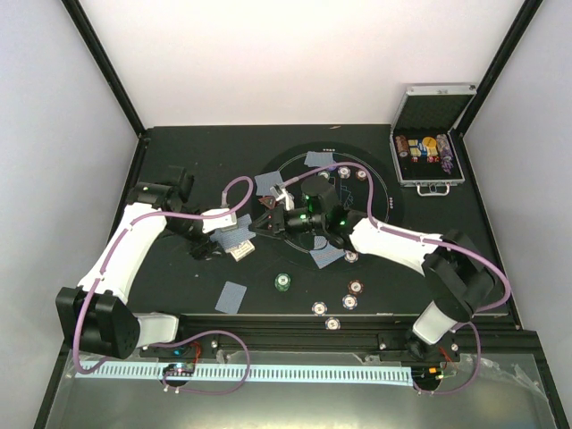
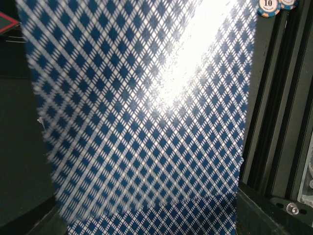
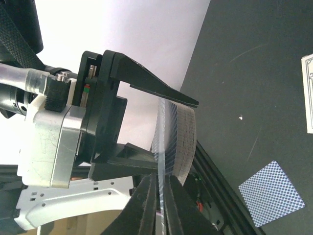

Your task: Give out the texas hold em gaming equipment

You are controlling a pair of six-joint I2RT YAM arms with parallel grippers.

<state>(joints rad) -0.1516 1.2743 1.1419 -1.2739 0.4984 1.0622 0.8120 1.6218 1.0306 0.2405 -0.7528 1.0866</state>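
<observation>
Overhead, the left end effector [image 1: 228,239] clamps the deck [image 1: 239,248], with the right end effector [image 1: 265,219] just beside it. Left wrist: a card back fills the view. Right wrist: its closed fingers [image 3: 144,205] appear pinched on the top card [image 3: 166,142]; peel it straight off, slowly. A loose card [image 3: 271,193] lies on the desk [image 3: 244,73] nearby, and chips [image 1: 350,295] lie further off.

A blurred card [image 2: 146,122] blocks my left wrist view; the top edge crops a chip [image 2: 269,6].
</observation>
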